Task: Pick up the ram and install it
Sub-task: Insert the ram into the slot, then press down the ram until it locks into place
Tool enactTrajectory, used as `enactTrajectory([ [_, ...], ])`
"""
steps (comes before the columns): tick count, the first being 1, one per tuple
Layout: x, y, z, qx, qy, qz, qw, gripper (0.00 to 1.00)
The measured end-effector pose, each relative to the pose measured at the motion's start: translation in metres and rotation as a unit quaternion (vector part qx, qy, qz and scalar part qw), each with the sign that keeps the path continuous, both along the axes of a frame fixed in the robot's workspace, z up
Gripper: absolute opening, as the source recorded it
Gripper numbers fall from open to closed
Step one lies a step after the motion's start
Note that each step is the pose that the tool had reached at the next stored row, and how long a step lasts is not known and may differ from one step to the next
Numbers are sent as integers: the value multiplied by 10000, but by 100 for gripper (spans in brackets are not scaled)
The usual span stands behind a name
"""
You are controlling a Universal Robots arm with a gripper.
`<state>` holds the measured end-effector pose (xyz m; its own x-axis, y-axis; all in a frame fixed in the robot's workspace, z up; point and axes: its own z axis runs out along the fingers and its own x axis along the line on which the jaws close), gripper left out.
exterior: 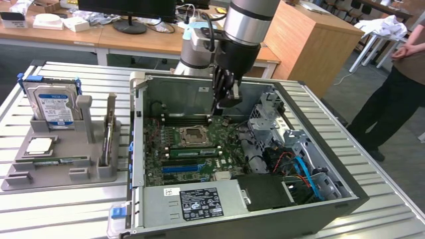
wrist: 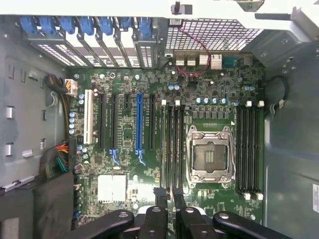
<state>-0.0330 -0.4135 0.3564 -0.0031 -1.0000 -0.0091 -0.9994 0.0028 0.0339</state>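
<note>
One ram [exterior: 193, 152] sits slotted in the motherboard [exterior: 157, 149], near the parted fingers [wrist: 159, 200].

Nothing can be read outright. The hard drive [exterior: 54, 107], well off from the jaws of the gripper [exterior: 226, 103], wears a blue-and-white label whose print is too small to make out. Across the open case [exterior: 172, 89] from the jaws, the power supply [exterior: 159, 209] carries a black label [exterior: 201, 203] with rows of tiny white marks and a small white sticker [exterior: 170, 191], both illegible.
</note>
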Motion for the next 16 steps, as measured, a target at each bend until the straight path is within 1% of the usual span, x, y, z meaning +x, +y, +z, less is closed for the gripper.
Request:
enactTrajectory([
  [4,0,0,42,1,0,0,10000,19],
  [16,0,0,43,0,0,0,10000,19],
])
